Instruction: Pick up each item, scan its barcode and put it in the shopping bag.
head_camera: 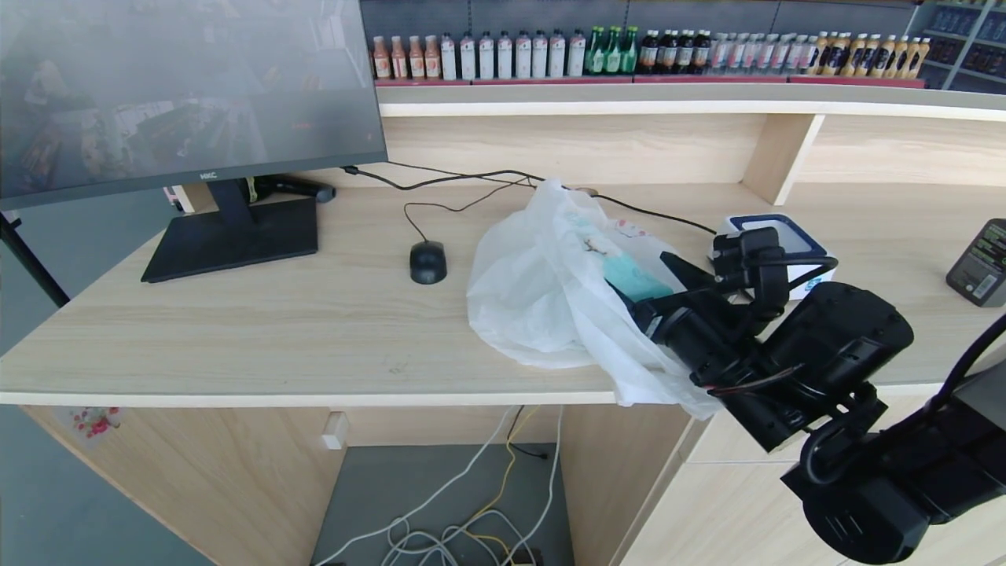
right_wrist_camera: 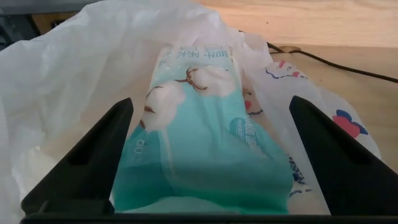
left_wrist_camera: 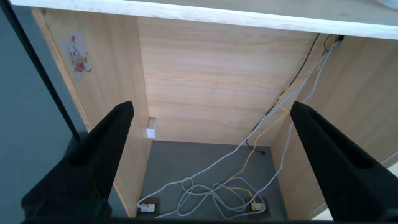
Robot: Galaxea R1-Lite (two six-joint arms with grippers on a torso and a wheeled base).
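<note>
A white plastic shopping bag point(head_camera: 542, 291) lies on the wooden counter point(head_camera: 275, 330), its mouth facing my right arm. Inside the mouth lies a teal soft pack with cotton flowers printed on it point(head_camera: 635, 281) point(right_wrist_camera: 205, 130). My right gripper point(head_camera: 640, 273) point(right_wrist_camera: 211, 102) is at the bag's mouth, open, with one finger on each side of the pack. A fold of the bag point(right_wrist_camera: 68, 81) rises around the pack's far end. My left gripper point(left_wrist_camera: 211, 106) is open and holds nothing, low in front of the counter's leg space.
A white and blue barcode scanner box point(head_camera: 774, 236) stands just behind my right wrist. A monitor point(head_camera: 189, 86) and a mouse point(head_camera: 427, 262) sit to the left, and a dark item with a barcode label at the far right. Loose cables point(left_wrist_camera: 217, 186) lie under the counter.
</note>
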